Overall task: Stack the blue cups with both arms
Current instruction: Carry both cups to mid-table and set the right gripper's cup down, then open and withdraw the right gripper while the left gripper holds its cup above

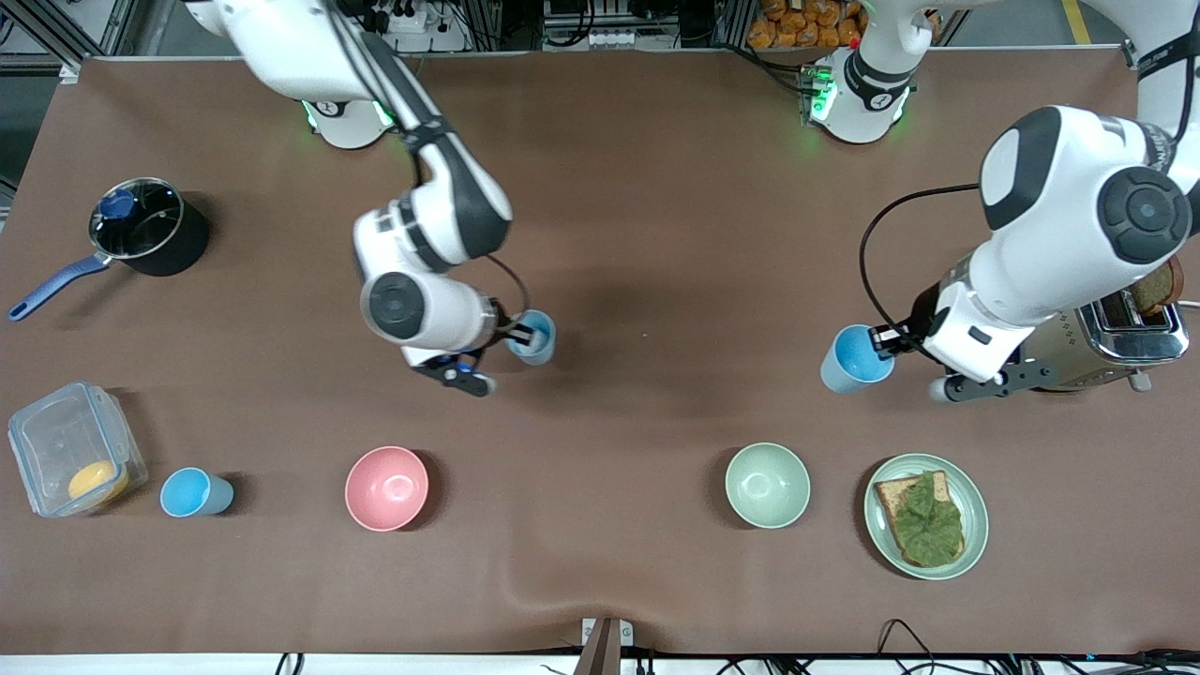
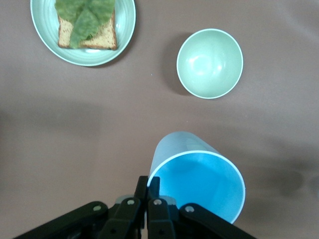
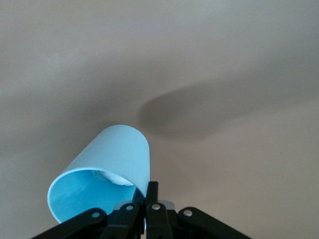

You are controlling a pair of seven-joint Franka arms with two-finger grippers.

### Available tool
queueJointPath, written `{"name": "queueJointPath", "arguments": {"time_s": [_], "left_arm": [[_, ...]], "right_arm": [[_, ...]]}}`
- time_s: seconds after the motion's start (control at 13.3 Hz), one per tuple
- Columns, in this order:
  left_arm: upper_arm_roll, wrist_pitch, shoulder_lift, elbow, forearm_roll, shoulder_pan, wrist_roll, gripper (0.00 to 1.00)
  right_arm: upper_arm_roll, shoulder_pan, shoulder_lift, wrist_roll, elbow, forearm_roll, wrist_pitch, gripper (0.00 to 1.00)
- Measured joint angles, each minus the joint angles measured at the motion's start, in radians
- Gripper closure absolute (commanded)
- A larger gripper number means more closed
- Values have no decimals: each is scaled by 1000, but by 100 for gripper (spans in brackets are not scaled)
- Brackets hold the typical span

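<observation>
Nearest the front camera, a plate (image 1: 975, 525) carrying toast topped with lettuce (image 1: 923, 518) lies at the left arm's end of the table, with the pale green bowl (image 1: 767, 485) just beside it toward the table's middle. The pink bowl (image 1: 386, 487) sits in the same row, and 1 free blue cup (image 1: 195, 493) stands upright between it and a clear lidded container (image 1: 70, 459) at the right arm's end.

Farther from the camera, 2 cups are held in the air. The left gripper (image 1: 884, 339), over bare table beside a chrome toaster (image 1: 1120, 337), is clamped on the rim of the left-held blue cup (image 1: 855, 359), which is tilted with its mouth open to the wrist view. The right gripper (image 1: 511, 334), over the table's middle, pinches the rim of the right-held blue cup (image 1: 532, 337), also tilted.

Farthest, a black saucepan (image 1: 145, 230) with a blue handle rests toward the right arm's end.
</observation>
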Motion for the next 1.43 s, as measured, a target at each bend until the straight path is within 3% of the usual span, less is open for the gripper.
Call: {"name": "queueJointPath", "arguments": {"time_s": [0.6, 0.68, 0.75, 0.83, 1.13, 1.43], "left_arm": [[-4, 1, 31, 0, 0, -99, -148, 100], [-4, 2, 35, 0, 0, -128, -176, 100], [-5, 3, 42, 1, 0, -159, -220, 100], [-5, 8, 52, 1, 0, -187, -270, 100], [-4, 60, 111, 3, 1, -235, -344, 100], [-5, 157, 157, 17, 1, -313, -538, 100]], "right_arm": [[0, 98, 88, 109, 71, 2, 108, 100], [0, 102, 94, 110, 71, 3, 120, 68], [0, 104, 100, 110, 72, 4, 125, 11], [-1, 104, 103, 110, 72, 4, 127, 0], [-16, 99, 100, 109, 136, 4, 92, 0], [-39, -21, 55, -10, 247, 0, -162, 0]]}}
